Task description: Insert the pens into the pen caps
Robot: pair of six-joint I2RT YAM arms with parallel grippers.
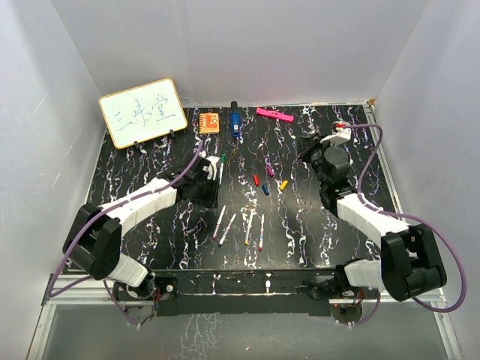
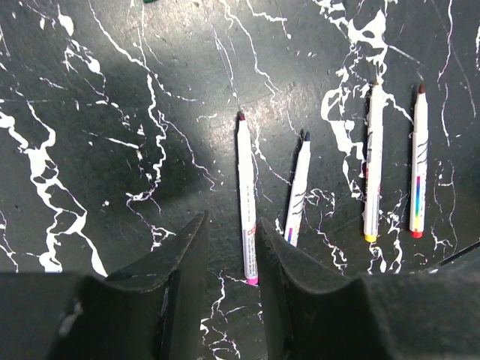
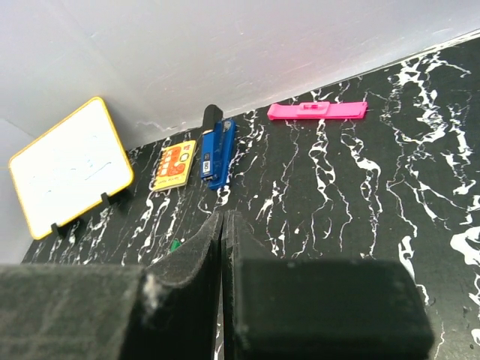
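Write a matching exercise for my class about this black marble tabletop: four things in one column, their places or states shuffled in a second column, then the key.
Things
1. yellow-framed whiteboard
2. flat pink plastic bar
3. row of four white-barrelled pens
4. right gripper

Places or states
A. jaws shut
B. front centre, lying flat side by side
C. back left, standing on its edge
D. at the back, just right of centre

Pairs: 1-C; 2-D; 3-B; 4-A
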